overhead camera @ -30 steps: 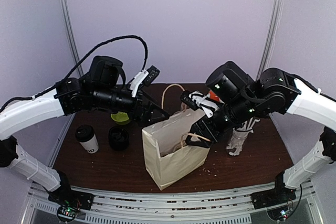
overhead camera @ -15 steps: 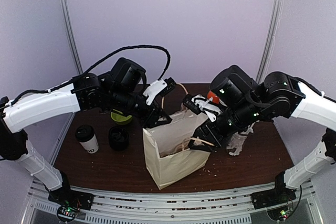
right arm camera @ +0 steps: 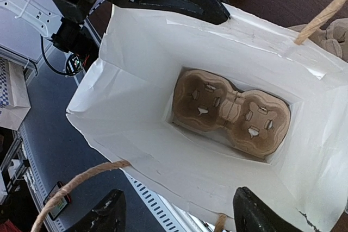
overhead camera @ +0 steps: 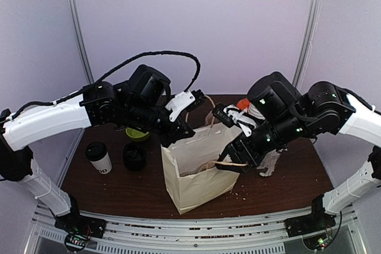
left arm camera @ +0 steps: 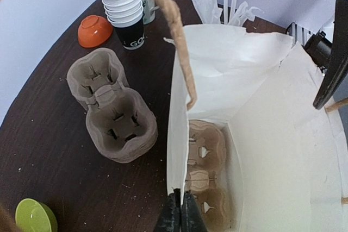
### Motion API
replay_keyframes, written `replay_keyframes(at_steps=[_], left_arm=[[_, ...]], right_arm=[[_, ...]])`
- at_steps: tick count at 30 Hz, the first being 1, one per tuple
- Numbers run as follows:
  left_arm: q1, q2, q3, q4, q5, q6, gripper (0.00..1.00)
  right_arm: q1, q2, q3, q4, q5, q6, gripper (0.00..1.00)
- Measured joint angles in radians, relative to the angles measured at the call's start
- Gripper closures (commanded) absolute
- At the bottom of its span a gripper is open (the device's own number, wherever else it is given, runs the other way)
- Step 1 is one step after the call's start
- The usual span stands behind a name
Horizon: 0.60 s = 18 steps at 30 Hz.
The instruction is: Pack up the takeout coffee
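The takeout coffee [overhead camera: 99, 157], a white cup with a black lid, stands on the table's left side, away from both grippers. A white paper bag [overhead camera: 193, 176] stands upright in the middle. My left gripper [left arm camera: 181, 210] is shut on the bag's far rim [left arm camera: 175, 134], and it shows in the top view [overhead camera: 180, 133]. My right gripper [right arm camera: 179, 215] is open, its fingers [right arm camera: 255, 210] standing wide at the bag's near rim [right arm camera: 179, 177]. A brown cup carrier [right arm camera: 231, 110] lies flat on the bag's bottom.
A short black stack of lids [overhead camera: 134, 156] sits beside the coffee. Behind the bag are a stack of brown carriers [left arm camera: 111, 115], a stack of lidless cups [left arm camera: 124, 4], an orange bowl [left arm camera: 94, 30], a green bowl [left arm camera: 33, 217] and wrapped cutlery [overhead camera: 271, 162].
My left arm swung in to the bag and its jaws closed on the rim. The right gripper's jaws widened a little at the bag's other rim.
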Motion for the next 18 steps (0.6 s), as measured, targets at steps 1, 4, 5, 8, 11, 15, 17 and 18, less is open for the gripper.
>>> replay_keyframes(at_steps=[1, 4, 5, 8, 11, 15, 17, 18], left_arm=[[-0.003, 0.000, 0.002, -0.002, -0.012, 0.003, 1.00], [-0.022, -0.006, 0.010, -0.005, -0.066, 0.013, 1.00], [-0.035, -0.013, 0.010, -0.008, -0.093, 0.019, 1.00], [-0.088, -0.035, 0.010, -0.010, -0.180, 0.039, 1.00], [-0.145, -0.056, 0.010, -0.011, -0.266, 0.057, 1.00], [-0.208, -0.079, -0.005, 0.002, -0.376, 0.074, 1.00], [-0.223, -0.092, -0.026, 0.007, -0.420, 0.080, 1.00], [-0.225, -0.098, -0.036, 0.010, -0.436, 0.082, 1.00]], right_arm=[[0.000, -0.006, 0.002, -0.001, 0.006, 0.001, 0.30], [0.000, -0.020, 0.024, -0.002, 0.036, 0.004, 0.31], [0.000, -0.026, 0.039, -0.001, 0.054, 0.004, 0.31], [0.000, -0.055, 0.064, 0.015, 0.099, 0.005, 0.33], [0.000, -0.084, 0.069, 0.026, 0.123, 0.005, 0.35], [0.000, -0.092, 0.063, 0.037, 0.130, 0.011, 0.33], [0.000, -0.091, 0.050, 0.047, 0.131, 0.015, 0.28], [0.000, -0.091, 0.045, 0.048, 0.131, 0.017, 0.25]])
